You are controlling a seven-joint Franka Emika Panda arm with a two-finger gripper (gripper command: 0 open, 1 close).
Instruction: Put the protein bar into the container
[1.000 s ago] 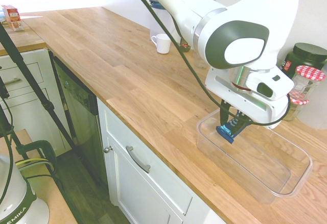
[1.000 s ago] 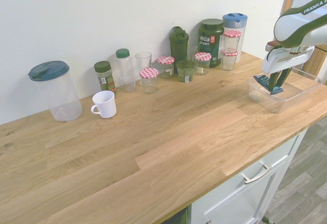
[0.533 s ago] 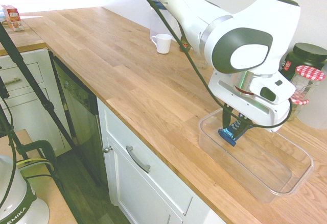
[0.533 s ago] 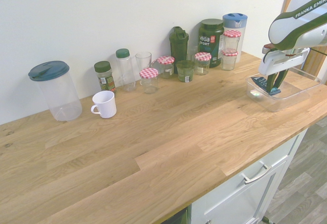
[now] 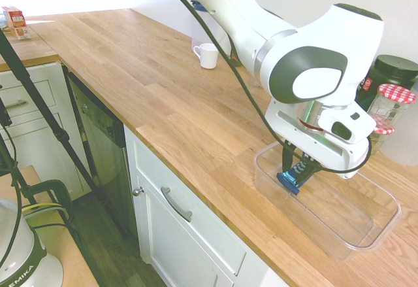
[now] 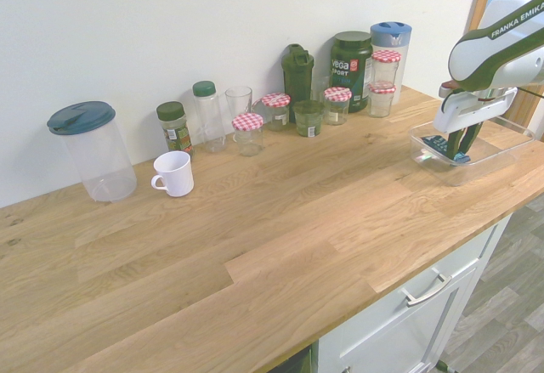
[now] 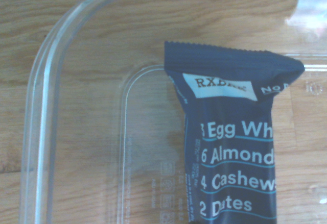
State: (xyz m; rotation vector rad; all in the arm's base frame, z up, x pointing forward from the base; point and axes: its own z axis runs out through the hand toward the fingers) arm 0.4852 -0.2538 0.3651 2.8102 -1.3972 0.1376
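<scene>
Bar of protein in dark blue wrapper with white and light blue print (image 7: 230,147) is pinched in the dark two-finger hand (image 5: 296,167) of the white robot arm (image 5: 320,71). It is held tilted, inside the upper part of the large clear plastic container with rounded corners (image 5: 399,210), near one of its short ends. Whether the bar touches the bottom, I cannot tell. On the wrapper one can read "Egg", "Almond", "Cashew" and "Dates".

The container stands on the light wooden bench (image 5: 176,104), above the white cabinet front with a curved metal handle (image 5: 176,205).

Near the container, along the wall, there are two glass jars with red-checked lids, one upper (image 6: 386,67) and one lower (image 6: 381,99), and the dark green tub with "vega SPORT" label (image 6: 351,71). Beside this tub stands the clear pitcher with blue lid (image 6: 391,42).

Farther along comes the dark green shaker bottle (image 6: 297,80), with the low green glass (image 6: 309,120) in front of it.

Well apart from the container are the white mug with handle (image 6: 174,174) and, just beside it, the tall clear canister with dark blue lid (image 6: 102,161).
</scene>
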